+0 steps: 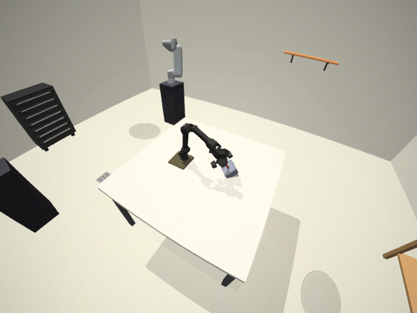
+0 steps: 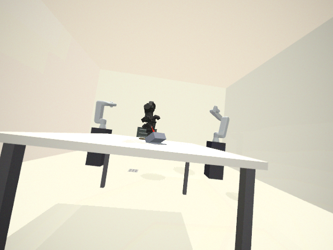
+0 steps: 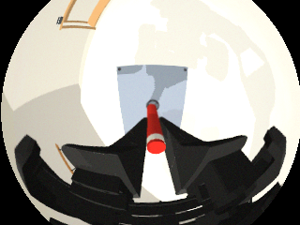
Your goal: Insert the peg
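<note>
Black claw [image 1: 225, 164] [image 2: 152, 126] [image 3: 153, 120] clamped on round red peg [image 1: 227, 166] [image 2: 153, 129] [image 3: 154, 124] — pale band near its top end. Peg tilted, far end right at dark-rimmed hole [image 3: 153, 103]; can't tell how deep. Hole in blue-gray sloped panel [image 1: 230, 170] [image 2: 155, 137] [image 3: 133, 91]. Panel on white table [image 1: 188, 208] [image 2: 80, 139]. Black arm [image 1: 202, 135] [image 2: 149, 109] reaches from brown board [image 1: 174, 162] — same table.

tabletop [image 1: 188, 195] [image 2: 129, 144] looks smooth and matt, kinda like plain laminate. the peg [image 1: 227, 165] [image 3: 154, 123] could pass for smooth plastic, fingers look like dull black plastic, and the arm's base plate [image 1: 174, 162] looks like brown wood tbh.
</note>
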Available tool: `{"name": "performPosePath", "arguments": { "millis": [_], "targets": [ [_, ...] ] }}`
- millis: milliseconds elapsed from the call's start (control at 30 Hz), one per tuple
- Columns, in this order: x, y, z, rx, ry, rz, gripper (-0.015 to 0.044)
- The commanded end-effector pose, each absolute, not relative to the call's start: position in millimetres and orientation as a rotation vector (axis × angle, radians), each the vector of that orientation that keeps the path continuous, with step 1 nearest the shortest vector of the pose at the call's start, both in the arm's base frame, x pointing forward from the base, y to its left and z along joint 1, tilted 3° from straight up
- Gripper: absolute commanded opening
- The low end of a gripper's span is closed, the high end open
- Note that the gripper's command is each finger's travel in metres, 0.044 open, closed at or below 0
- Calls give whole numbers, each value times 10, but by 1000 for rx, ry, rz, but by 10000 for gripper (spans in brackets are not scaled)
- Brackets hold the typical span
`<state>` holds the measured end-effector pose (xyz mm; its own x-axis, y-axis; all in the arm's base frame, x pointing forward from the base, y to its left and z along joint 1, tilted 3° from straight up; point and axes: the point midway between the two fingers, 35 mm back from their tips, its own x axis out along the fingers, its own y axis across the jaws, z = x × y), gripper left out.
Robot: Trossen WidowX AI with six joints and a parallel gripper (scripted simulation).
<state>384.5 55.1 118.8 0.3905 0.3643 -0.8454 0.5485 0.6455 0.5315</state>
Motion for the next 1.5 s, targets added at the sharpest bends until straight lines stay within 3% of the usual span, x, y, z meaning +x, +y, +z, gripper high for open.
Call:
{"name": "performPosePath", "arguments": {
  "millis": [0,1467],
  "targets": [
    [3847,549,1188,919,1210,-142,0],
    [3875,573,1093,919,1208,-139,0]
  ]
}}
